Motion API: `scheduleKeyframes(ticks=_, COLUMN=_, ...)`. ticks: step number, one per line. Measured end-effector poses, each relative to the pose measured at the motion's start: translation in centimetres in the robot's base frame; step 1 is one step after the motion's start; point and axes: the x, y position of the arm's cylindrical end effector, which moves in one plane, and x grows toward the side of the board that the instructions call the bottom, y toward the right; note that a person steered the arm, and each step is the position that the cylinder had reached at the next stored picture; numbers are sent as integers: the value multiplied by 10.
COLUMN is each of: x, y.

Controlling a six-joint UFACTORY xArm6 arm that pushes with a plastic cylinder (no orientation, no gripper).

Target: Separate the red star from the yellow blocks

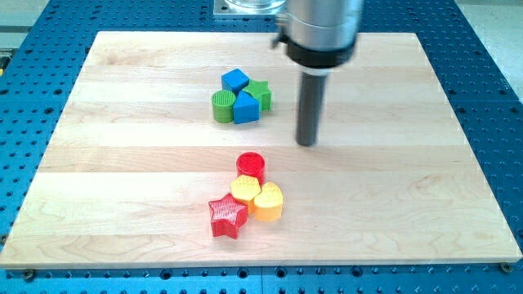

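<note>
The red star (227, 216) lies near the view's bottom centre, touching a yellow hexagon block (244, 189) on its upper right. A yellow heart block (268, 200) sits right of the hexagon and touches it. A red cylinder (251, 166) sits just above the hexagon. My tip (306, 142) is above and to the right of this cluster, apart from every block.
A second cluster stands toward the view's top: a green cylinder (222, 106), a blue cube (235, 80), another blue block (246, 107) and a green star (261, 94). It lies left of my tip. The wooden board (122, 163) rests on a blue perforated table.
</note>
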Motion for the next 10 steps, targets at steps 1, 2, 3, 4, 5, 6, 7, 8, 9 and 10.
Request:
scheduleKeyframes(ticks=1, x=62, y=19)
scheduleKeyframes(ticks=2, x=95, y=4)
scheduleKeyframes(ticks=3, x=102, y=-27)
scheduleKeyframes(ticks=4, x=104, y=-43)
scheduleKeyframes(ticks=5, x=104, y=-97)
scheduleKeyframes(ticks=6, x=123, y=-89)
scheduleKeyframes(ticks=7, x=124, y=-104)
scheduleKeyframes(ticks=8, x=129, y=-198)
scheduleKeyframes(ticks=9, x=131, y=-245)
scheduleKeyframes(ticks=10, x=143, y=-196)
